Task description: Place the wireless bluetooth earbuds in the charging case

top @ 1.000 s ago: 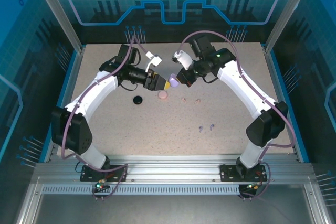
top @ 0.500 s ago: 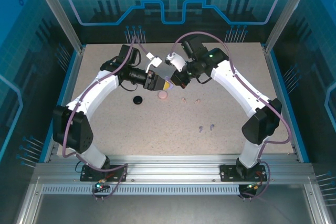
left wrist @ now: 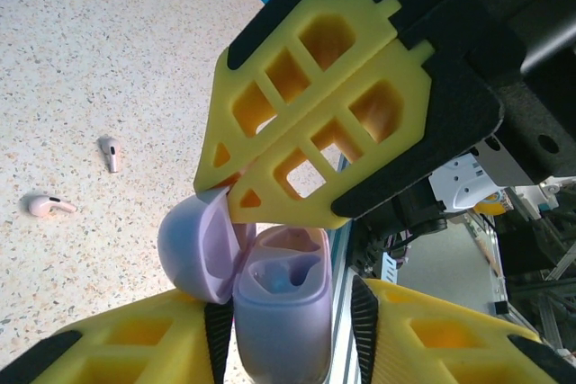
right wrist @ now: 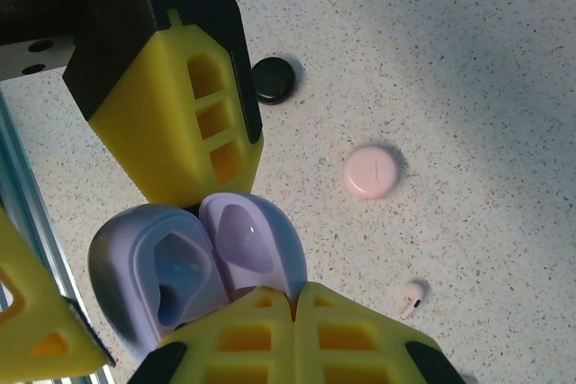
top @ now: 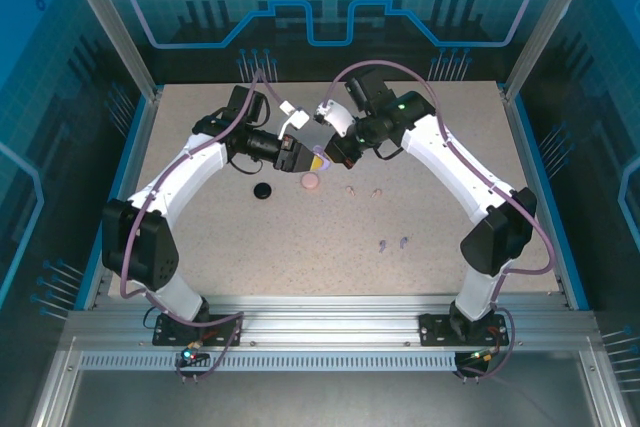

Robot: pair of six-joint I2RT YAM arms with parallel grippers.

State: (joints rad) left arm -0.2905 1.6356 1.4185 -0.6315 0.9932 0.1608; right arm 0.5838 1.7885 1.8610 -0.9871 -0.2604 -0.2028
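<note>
Lilac case (left wrist: pixel 279 317) open; pink earbuds (left wrist: pixel 49 206) apart.

Lilac charging case (right wrist: pixel 153 290) open at lower left, between the two yellow fingers of the left gripper (right wrist: pixel 148 276). Its lid (right wrist: pixel 252 240) swings right, edge meeting the right gripper (right wrist: pixel 295 292), whose fingers are pressed together. On the speckled table (right wrist: pixel 468 60): black round case (right wrist: pixel 273 80), pink round case (right wrist: pixel 371 172), two pale pink earbuds (right wrist: pixel 412 296).
</note>
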